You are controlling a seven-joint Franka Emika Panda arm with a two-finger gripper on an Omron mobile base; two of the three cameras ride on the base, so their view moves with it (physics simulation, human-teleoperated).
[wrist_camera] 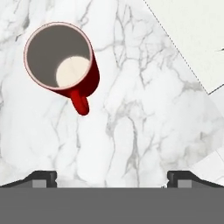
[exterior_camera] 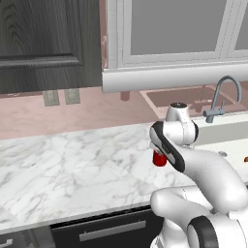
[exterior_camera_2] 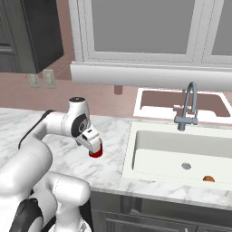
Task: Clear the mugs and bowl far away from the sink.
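A glossy red mug stands upright on the marble counter, its handle turned toward my gripper. The gripper hovers above the counter, open, with nothing between its fingertips. The mug lies ahead and to the left of them in the hand view. In the base views the mug peeks out from under my hand, a short way left of the white sink. The bowl is out of view.
A grey gooseneck faucet stands behind the sink, and a small orange thing lies in the basin near the drain. The marble counter stretches far to the left. Cabinets hang above.
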